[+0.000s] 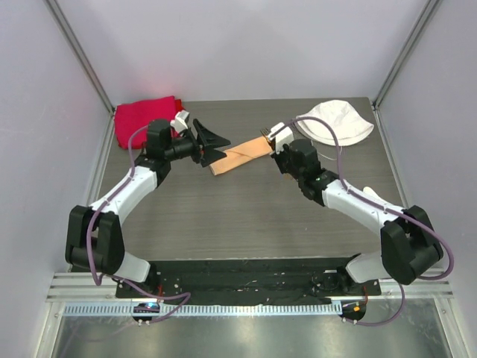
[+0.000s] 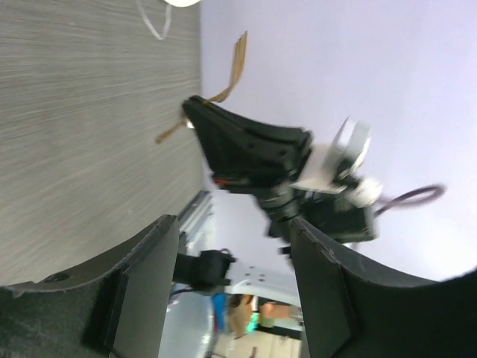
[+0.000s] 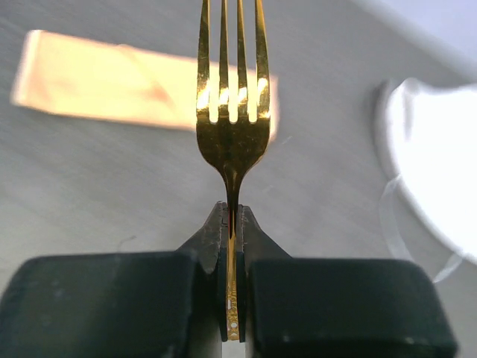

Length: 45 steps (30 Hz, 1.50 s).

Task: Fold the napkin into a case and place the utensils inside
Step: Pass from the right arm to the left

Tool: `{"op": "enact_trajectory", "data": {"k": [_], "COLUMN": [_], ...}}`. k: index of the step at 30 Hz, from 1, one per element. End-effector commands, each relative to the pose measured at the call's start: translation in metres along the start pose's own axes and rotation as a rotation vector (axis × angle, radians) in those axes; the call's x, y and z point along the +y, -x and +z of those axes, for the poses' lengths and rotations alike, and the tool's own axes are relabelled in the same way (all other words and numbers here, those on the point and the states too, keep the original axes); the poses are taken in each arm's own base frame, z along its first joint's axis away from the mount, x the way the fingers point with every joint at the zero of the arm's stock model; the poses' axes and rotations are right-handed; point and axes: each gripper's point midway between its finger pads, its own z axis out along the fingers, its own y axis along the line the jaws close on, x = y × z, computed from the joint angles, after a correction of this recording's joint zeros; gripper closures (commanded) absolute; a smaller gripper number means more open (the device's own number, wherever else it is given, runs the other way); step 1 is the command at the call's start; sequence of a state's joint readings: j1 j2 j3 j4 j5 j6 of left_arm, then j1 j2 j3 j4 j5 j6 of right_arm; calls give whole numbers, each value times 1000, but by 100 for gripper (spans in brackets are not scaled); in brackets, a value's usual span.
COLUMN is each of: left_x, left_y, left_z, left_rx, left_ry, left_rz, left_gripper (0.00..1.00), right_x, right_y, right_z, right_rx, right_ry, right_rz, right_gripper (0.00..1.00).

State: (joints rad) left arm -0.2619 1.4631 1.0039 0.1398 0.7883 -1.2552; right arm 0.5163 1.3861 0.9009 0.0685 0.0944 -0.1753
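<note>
One gold fork (image 3: 232, 127): this is the thing to put away. It is up off the table (image 1: 246, 216), near the right end of the case.
Right claw (image 3: 232, 212): clenched tight on the thin handle of the gold fork, just under the neck. Much of the handle sticks out past the fingers.
Left claw (image 1: 214, 147): spread wide with nothing in it. It hangs high above the table. It does not touch the cloth.
Case (image 1: 242, 157): a flat, narrow strip of shiny peach cloth lying on the table between the two claws.
How the fork will handle: I think it is hard, stiff and light. It looks smooth, so it could slip or turn in a weak pinch. The flat handle is the good place to hold.
How the case will handle: I think it is soft, thin and slippery. It may slide or bunch up when the fork pushes in, so one end may need holding down.
Which way the fork points: the tines point away from the right claw, toward the case. Its long line runs crosswise to the claw's fingers.
Which way the case runs: from near-left to far-right in the top view. In the right wrist view it lies crosswise to the fork, so the two are not lined up.
Other things: a white hat (image 1: 335, 123) at the far right, a red cloth (image 1: 145, 115) at the far left.
</note>
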Motion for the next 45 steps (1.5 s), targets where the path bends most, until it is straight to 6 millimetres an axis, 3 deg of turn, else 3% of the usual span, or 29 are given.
{"op": "enact_trajectory", "data": {"k": [1,3,5,8,9,10,11,13,18,19,24,25,26,27,28,29,30,31,34,40,45], "left_x": [-64,-69,-74,-49,-41,-35,-29,-31,-39,-44,-51,-53,-47,-48,-50,-49,-43,-52,-59,-84,-85], "left_y": [1,0,2,0,4,2,5,5,-1,-2,3,3,8,1,1,2,1,-1,-18,-49,-56], "left_z": [-19,-23,-30,-32,-32,-36,-36,-35,-22,-22,-26,-27,-28,-29,-33,-36,-34,-39,-38,-37,-18], "left_rx": [21,31,3,4,-5,9,6,21,127,133,82,73,39,51,23,3,-20,-54,-53,38,99], "left_ry": [-177,-181,-186,2,48,116,143,130,17,-6,31,53,101,134,151,161,148,100,-74,-355,-362], "left_rz": [-37,-82,-8,33,163,148,174,216,138,107,160,204,319,378,442,513,550,600,664,599,515], "left_gripper": [35,35,38,38,38,37,37,36,37,37,36,36,36,36,36,37,41,42,41,33,30], "right_x": [-35,-36,-34,-35,-36,-38,-40,-35,-32,-20,-1,-1,10,14,24,30,37,43,61,80,88], "right_y": [60,73,78,88,91,89,99,96,119,116,106,110,103,101,112,94,91,94,74,63,65], "right_z": [-5,-4,1,0,-1,-1,-6,-9,-47,-52,-73,-86,-84,-85,-87,-84,-83,-85,-85,-90,-92], "right_rx": [-268,-299,-323,-347,-354,-354,-404,-418,-583,-592,-542,-562,-544,-545,-570,-471,-455,-449,-391,-388,-405], "right_ry": [-305,-345,-359,-384,-398,-416,-448,-444,-561,-547,-527,-529,-465,-402,-319,-204,-137,-92,56,174,220], "right_rz": [-331,-454,-553,-689,-712,-747,-743,-784,-778,-802,-938,-923,-930,-871,-832,-845,-779,-769,-724,-625,-612], "right_gripper": [99,99,99,99,99,99,99,99,99,99,99,99,99,99,99,99,99,99,99,99,99]}}
